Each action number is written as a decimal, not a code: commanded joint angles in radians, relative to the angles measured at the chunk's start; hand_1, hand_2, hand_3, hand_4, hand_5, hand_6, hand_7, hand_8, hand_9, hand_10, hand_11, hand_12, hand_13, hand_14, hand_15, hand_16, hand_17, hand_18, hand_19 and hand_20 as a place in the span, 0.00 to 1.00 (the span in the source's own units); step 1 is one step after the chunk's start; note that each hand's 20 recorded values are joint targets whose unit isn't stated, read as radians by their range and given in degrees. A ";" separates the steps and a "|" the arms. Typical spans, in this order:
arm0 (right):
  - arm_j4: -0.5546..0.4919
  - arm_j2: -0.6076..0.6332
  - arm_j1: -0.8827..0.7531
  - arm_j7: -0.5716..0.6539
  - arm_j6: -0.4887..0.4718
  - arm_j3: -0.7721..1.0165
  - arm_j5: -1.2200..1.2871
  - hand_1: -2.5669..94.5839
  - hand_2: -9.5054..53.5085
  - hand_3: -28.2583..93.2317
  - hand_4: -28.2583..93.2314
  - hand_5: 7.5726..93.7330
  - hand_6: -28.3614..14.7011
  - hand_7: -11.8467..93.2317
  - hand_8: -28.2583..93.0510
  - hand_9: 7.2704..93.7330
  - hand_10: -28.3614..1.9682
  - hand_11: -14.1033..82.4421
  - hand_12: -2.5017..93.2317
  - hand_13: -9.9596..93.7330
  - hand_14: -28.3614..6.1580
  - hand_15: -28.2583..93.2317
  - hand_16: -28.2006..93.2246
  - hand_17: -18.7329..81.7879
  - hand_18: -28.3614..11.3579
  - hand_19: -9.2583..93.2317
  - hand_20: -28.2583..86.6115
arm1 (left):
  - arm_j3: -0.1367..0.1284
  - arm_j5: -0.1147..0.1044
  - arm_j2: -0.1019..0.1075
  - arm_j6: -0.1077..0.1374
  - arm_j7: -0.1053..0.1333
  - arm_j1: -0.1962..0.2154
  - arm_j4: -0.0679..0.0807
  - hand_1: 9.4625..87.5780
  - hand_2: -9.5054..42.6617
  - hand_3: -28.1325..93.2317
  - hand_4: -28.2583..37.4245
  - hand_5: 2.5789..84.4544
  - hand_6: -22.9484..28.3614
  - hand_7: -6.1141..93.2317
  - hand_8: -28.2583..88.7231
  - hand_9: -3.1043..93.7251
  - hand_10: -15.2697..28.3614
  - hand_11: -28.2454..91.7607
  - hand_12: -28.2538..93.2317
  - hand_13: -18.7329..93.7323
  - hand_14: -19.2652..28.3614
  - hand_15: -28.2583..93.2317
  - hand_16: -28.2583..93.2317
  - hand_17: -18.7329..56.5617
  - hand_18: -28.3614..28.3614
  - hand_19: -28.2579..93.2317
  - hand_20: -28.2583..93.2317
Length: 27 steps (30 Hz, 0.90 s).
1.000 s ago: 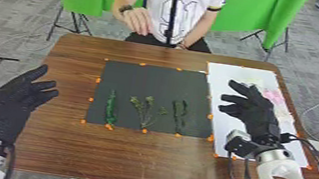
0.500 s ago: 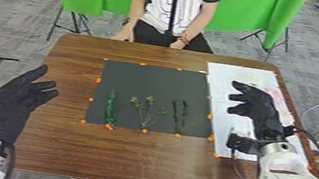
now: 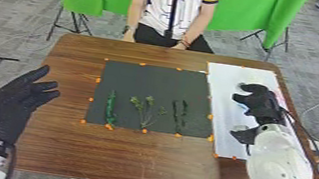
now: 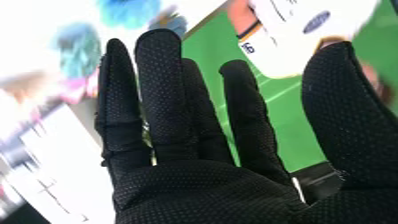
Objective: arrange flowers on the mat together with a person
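The right hand [image 3: 265,106], open with straight fingers, is over the white mat [image 3: 230,149]. A blue flower [image 4: 129,11] shows near its fingertips; leafy stems [image 3: 111,110] lie to its left.

The head view looks from above the near edge of the table [image 3: 146,156], forward and down, far enough back to take in the whole tabletop and green cloth [image 3: 248,19] beyond its far edge. The right wrist view looks from very close along the palm side of the right robot hand [image 3: 263,104], past its fingers. Both views share that hand, the cloth and the white sheet [image 3: 224,81] along the table's right edge.
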 commanded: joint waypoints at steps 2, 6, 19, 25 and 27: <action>0.103 0.031 0.142 0.104 -0.107 -0.129 -0.122 0.36 0.09 0.85 0.05 0.45 0.65 0.28 0.13 0.46 0.32 0.34 0.19 0.63 0.36 0.79 0.30 0.47 0.07 0.79 0.33 | 0.009 -0.007 0.004 0.010 0.010 0.013 0.004 0.13 0.31 0.88 0.00 0.39 0.61 0.22 0.15 0.37 0.81 0.53 0.32 0.37 0.96 0.75 0.13 0.15 0.93 0.70 0.36; 0.158 0.044 0.187 0.127 -0.117 -0.189 -0.146 0.37 0.08 0.85 0.05 0.47 0.65 0.28 0.13 0.47 0.32 0.35 0.19 0.64 0.37 0.79 0.30 0.48 0.08 0.80 0.32 | 0.013 -0.008 0.008 0.009 0.014 0.008 0.006 0.13 0.31 0.88 0.00 0.39 0.61 0.22 0.15 0.37 0.81 0.53 0.32 0.37 0.96 0.75 0.13 0.15 0.93 0.70 0.36; 0.278 0.045 0.283 0.171 -0.186 -0.321 -0.218 0.47 0.02 0.86 0.03 0.53 0.65 0.32 0.12 0.56 0.39 0.39 0.20 0.69 0.46 0.77 0.31 0.51 0.16 0.83 0.27 | 0.013 -0.008 0.007 0.005 0.015 0.004 0.008 0.14 0.31 0.88 0.00 0.39 0.61 0.22 0.15 0.37 0.81 0.53 0.32 0.37 0.96 0.75 0.13 0.15 0.93 0.70 0.36; 0.319 0.050 0.318 0.198 -0.097 -0.403 -0.294 0.66 0.00 0.77 0.00 0.69 0.70 0.45 0.22 0.86 0.74 0.29 0.38 0.85 0.79 0.67 0.44 0.61 0.34 0.86 0.19 | 0.020 -0.006 0.002 0.003 0.009 -0.006 0.009 0.14 0.31 0.88 0.00 0.39 0.61 0.22 0.15 0.37 0.81 0.53 0.32 0.37 0.96 0.75 0.13 0.15 0.93 0.70 0.36; 0.319 0.052 0.317 0.204 -0.073 -0.410 -0.307 0.68 0.00 0.76 0.00 0.74 0.71 0.48 0.23 0.90 0.77 0.29 0.41 0.87 0.82 0.66 0.45 0.63 0.37 0.87 0.18 | 0.018 -0.001 -0.001 -0.001 0.003 -0.006 0.008 0.14 0.31 0.88 0.00 0.39 0.61 0.22 0.15 0.37 0.81 0.53 0.32 0.37 0.96 0.75 0.13 0.15 0.93 0.70 0.36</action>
